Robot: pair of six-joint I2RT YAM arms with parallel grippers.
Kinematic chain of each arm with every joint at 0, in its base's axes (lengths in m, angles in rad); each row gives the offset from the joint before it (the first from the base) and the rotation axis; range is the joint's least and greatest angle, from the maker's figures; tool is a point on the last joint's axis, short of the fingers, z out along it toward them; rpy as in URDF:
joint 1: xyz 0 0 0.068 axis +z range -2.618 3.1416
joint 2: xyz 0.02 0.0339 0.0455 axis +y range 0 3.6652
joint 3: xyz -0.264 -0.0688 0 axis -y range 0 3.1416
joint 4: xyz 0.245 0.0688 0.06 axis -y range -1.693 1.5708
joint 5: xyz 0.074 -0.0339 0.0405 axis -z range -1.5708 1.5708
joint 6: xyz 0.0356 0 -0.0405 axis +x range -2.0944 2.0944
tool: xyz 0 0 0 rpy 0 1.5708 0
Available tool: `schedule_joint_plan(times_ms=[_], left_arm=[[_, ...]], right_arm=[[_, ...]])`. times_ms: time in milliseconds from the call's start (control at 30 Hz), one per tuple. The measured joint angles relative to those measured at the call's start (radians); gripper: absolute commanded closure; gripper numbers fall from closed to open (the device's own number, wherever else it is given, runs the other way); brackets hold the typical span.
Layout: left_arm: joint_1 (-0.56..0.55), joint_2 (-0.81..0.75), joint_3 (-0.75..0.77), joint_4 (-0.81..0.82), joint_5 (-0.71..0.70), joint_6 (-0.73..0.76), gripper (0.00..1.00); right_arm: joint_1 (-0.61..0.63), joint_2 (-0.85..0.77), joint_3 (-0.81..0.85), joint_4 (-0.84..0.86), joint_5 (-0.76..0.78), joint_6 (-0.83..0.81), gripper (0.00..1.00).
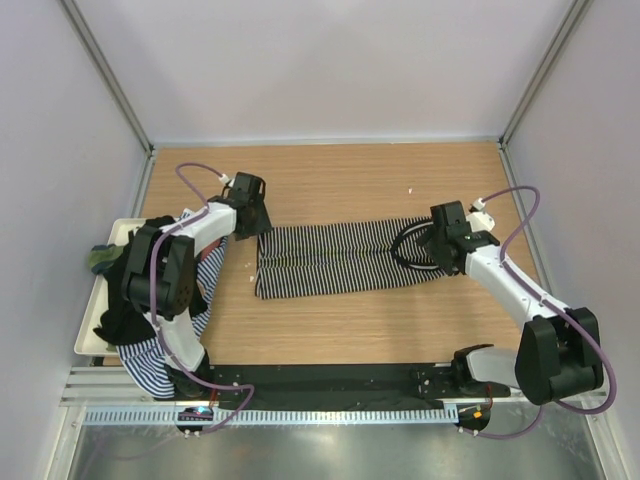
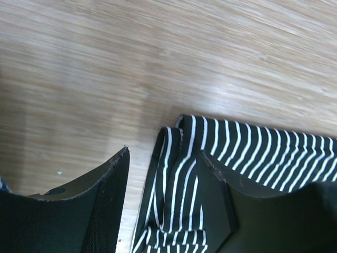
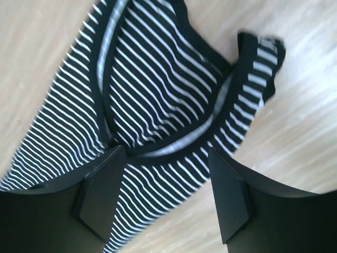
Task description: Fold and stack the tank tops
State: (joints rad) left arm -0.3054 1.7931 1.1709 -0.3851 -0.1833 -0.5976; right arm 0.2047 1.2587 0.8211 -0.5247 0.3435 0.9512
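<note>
One striped top (image 1: 340, 258) is laid flat mid-tabletop (image 1: 330, 180). Two tools are seen: the left tool (image 2: 164, 155) is held at its left end, the right tool (image 3: 167, 152) over its neckline, both spread open with nothing gripped. Further tops (image 1: 115, 322) are heaped on one tray (image 1: 118, 232); their number cannot be counted.

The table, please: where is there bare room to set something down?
The table is bare beyond the striped top toward the back wall, and between it and the black rail. The left is crowded: a tray heaped with clothes.
</note>
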Motion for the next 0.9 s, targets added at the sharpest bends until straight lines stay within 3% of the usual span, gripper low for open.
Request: schedule_joint_plan(times_ms=[333, 467, 533, 633, 667, 700, 767, 833, 900], left_arm=[[0.021, 0.116, 0.077, 0.0, 0.027, -0.001, 0.5], [0.021, 0.127, 0.086, 0.008, 0.043, -0.005, 0.5], [0.021, 0.127, 0.086, 0.012, 0.048, -0.006, 0.55], [0.021, 0.13, 0.086, 0.018, 0.051, -0.01, 0.71], [0.021, 0.133, 0.086, 0.021, 0.053, -0.012, 0.75], [0.021, 0.135, 0.086, 0.025, 0.053, -0.013, 0.84], [0.021, 0.137, 0.086, 0.03, 0.053, -0.016, 0.9], [0.021, 0.137, 0.082, 0.034, 0.055, -0.024, 0.99], [0.02, 0.134, 0.074, 0.044, 0.056, -0.028, 1.0]], right_arm=[[0.064, 0.0, -0.101, -0.053, -0.006, 0.123, 0.29], [0.064, 0.056, -0.119, -0.029, 0.001, 0.137, 0.28], [0.063, 0.093, -0.119, -0.003, 0.005, 0.137, 0.29], [0.049, 0.141, -0.118, 0.037, 0.012, 0.134, 0.35], [0.043, 0.15, -0.118, 0.047, 0.014, 0.134, 0.49], [0.032, 0.16, -0.113, 0.051, 0.019, 0.124, 0.53], [0.005, 0.181, -0.102, 0.079, 0.021, 0.111, 0.63], [-0.034, 0.209, -0.088, 0.108, 0.012, 0.091, 0.67], [-0.08, 0.243, -0.063, 0.141, -0.008, 0.068, 0.69]])
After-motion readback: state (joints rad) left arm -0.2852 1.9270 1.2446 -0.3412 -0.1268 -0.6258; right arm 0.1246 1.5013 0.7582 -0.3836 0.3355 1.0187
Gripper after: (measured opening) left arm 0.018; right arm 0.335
